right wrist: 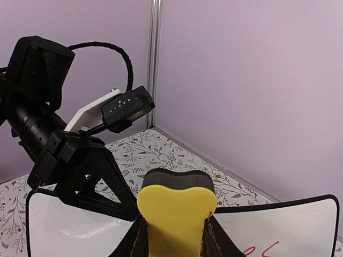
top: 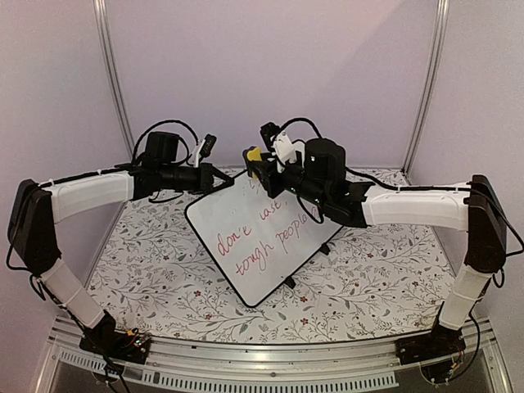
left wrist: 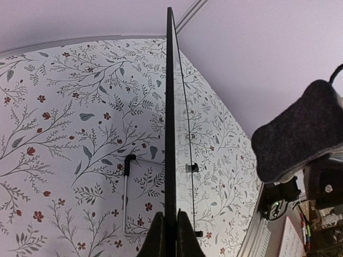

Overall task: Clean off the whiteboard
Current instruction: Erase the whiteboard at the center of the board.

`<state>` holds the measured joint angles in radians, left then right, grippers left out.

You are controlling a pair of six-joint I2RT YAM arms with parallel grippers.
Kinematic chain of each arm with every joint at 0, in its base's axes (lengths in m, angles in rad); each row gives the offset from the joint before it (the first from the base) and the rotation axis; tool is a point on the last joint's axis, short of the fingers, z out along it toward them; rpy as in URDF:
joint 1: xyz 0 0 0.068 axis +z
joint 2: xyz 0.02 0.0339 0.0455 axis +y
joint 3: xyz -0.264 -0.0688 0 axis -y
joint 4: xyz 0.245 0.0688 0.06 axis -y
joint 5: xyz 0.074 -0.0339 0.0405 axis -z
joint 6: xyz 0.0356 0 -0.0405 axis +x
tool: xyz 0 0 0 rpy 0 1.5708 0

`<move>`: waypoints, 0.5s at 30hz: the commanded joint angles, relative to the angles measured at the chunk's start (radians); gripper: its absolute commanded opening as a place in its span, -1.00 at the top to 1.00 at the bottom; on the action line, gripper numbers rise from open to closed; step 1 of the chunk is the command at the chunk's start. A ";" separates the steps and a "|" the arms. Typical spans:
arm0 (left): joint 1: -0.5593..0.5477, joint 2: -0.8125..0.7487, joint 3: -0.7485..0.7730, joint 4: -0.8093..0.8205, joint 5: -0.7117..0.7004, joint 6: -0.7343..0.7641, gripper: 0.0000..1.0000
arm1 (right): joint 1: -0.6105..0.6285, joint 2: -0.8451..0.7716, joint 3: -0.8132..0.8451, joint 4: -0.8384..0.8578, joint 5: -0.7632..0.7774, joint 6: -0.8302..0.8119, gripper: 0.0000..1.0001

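Note:
The whiteboard [top: 262,237] stands tilted on the table with red handwriting on its face. My left gripper [top: 219,178] is shut on its upper left edge. In the left wrist view the board's black edge [left wrist: 170,134] runs straight up from between the closed fingers of the left gripper [left wrist: 171,238]. My right gripper [top: 258,164] hovers at the board's top corner, shut on a yellow eraser [right wrist: 177,209] with a dark felt face [left wrist: 297,139]. The right wrist view shows the white board [right wrist: 300,225] below the eraser, with the left gripper [right wrist: 91,176] clamped on it.
A floral cloth [top: 368,278] covers the table. Purple walls with metal posts [top: 113,74] close in the back and sides. A wire stand [left wrist: 124,203] and small black feet [top: 288,282] prop the board. Both arms reach over the back half of the table.

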<state>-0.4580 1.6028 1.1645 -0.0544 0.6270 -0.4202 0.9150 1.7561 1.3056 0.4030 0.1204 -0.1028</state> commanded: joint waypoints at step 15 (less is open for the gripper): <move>-0.010 -0.026 -0.019 0.013 0.036 0.035 1.00 | -0.009 0.200 0.118 0.131 0.032 -0.037 0.36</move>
<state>-0.4580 1.6028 1.1637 -0.0505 0.6331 -0.4236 0.9150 1.9266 1.3903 0.4889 0.1265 -0.1253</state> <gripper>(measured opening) 0.032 0.323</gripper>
